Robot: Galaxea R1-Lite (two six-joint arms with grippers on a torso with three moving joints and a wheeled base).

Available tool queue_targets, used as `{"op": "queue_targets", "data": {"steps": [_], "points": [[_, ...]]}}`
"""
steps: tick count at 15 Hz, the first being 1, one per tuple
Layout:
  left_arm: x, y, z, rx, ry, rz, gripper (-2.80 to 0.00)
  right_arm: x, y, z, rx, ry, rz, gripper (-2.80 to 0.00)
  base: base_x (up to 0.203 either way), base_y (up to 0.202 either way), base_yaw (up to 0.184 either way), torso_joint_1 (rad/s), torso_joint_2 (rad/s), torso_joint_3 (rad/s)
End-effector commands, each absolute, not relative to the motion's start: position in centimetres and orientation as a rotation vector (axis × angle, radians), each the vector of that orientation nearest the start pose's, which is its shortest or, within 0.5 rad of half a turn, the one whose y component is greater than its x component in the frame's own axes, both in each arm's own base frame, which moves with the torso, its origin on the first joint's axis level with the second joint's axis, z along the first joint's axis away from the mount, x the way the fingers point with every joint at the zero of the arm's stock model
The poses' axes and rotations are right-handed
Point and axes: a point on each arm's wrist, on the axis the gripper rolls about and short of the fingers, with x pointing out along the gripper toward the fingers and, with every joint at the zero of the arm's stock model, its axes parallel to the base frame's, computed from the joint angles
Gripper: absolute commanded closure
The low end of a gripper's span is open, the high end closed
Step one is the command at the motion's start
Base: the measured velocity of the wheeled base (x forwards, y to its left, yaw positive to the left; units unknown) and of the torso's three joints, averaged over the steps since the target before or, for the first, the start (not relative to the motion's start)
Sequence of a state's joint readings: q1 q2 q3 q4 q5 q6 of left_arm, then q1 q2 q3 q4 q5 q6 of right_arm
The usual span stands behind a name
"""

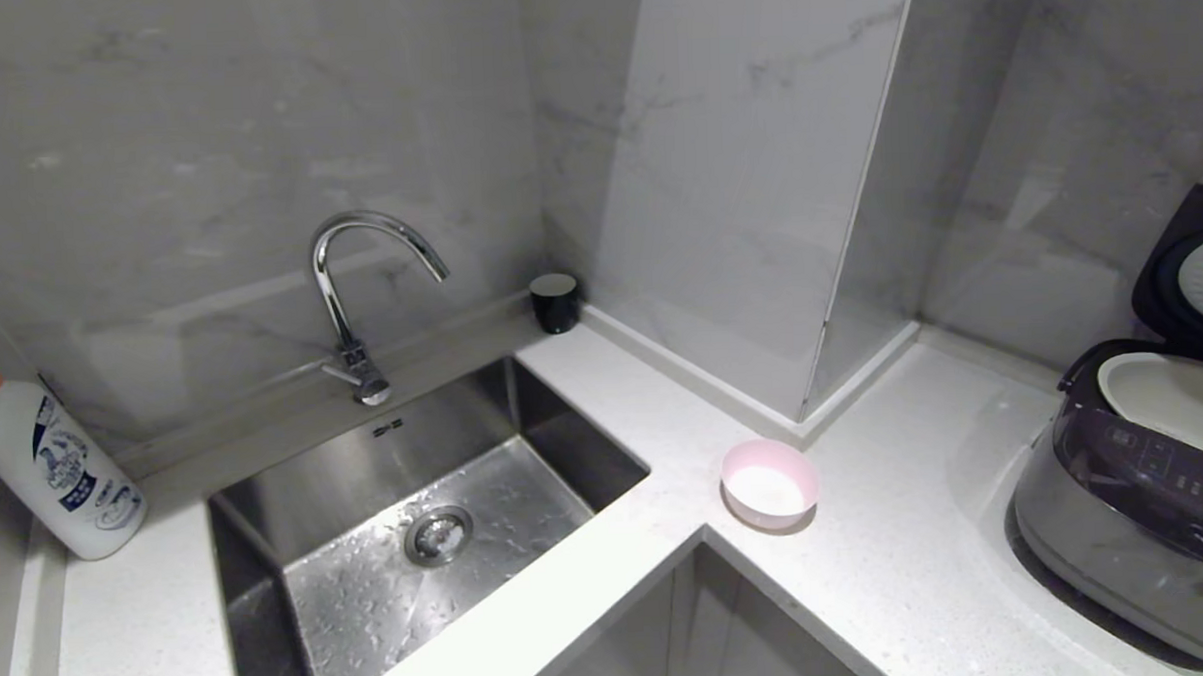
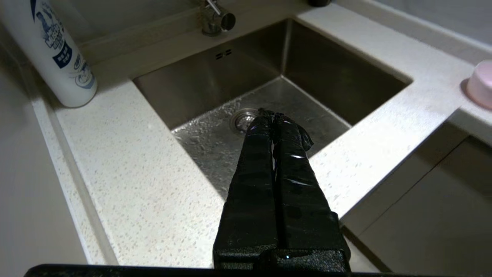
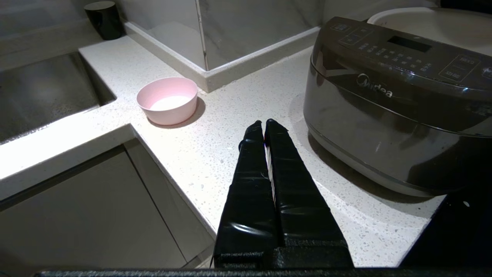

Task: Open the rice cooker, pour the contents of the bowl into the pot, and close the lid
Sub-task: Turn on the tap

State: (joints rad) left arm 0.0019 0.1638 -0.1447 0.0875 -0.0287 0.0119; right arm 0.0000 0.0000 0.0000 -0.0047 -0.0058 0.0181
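A white bottle (image 1: 54, 467) with an orange cap stands on the speckled tabletop (image 1: 604, 398) left of the wet steel sink (image 1: 418, 525), its chrome faucet (image 1: 355, 297) near a black cup (image 1: 554, 302).

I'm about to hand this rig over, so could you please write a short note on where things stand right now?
Left gripper: shut, empty, above the sink.
Right gripper: shut, empty, above the counter between the bowl and the rice cooker.
Bowl: upright on the counter near its inner corner, something white inside.
Cooker: at the right, lid up, pot exposed.
Done: cooker open.
Left: pick up the bowl, pour into the pot, close the lid.
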Motion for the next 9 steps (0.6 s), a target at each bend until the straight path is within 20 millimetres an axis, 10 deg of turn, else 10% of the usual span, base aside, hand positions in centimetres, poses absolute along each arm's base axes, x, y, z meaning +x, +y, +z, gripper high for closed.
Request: {"op": "queue_targets", "data": {"steps": [1, 9], "points": [[0.4, -0.1, 13.2, -0.018, 0.22, -0.026, 0.0, -2.3, 0.0, 7.6, 0.018, -0.005, -0.006, 0.0, 0.0, 0.0, 0.0, 0.0, 0.0, 0.0], [20.9, -0.6, 17.3, -0.354, 0.518, 0.06, 0.0, -2.3, 0.0, 7.6, 0.018, -0.005, -0.006, 0.0, 0.0, 0.0, 0.0, 0.0, 0.0, 0.0]]}}
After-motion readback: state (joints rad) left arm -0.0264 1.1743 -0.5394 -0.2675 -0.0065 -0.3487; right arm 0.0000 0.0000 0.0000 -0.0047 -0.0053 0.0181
